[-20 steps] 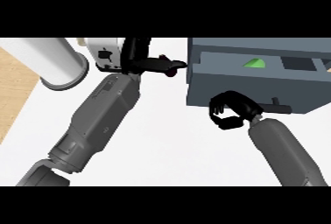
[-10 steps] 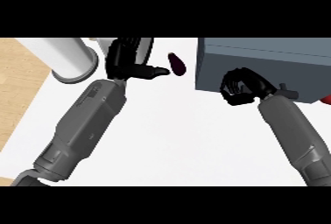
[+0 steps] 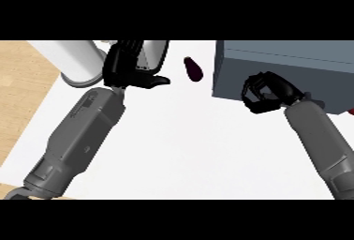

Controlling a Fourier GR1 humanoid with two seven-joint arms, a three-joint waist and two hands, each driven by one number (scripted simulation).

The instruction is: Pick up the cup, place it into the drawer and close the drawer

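R hand (image 3: 266,93) curled, holding nothing, vs drawer (image 3: 276,63) front; cup hidden; L hand (image 3: 131,65) fingers straight.

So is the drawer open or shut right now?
Shut, it seems: the drawer shows a flat grey front with no gap or inside visible. The right hand, fingers curled, rests against it.

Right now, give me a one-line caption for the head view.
Right hand curled against the grey drawer unit; left hand beside a dark purple object.
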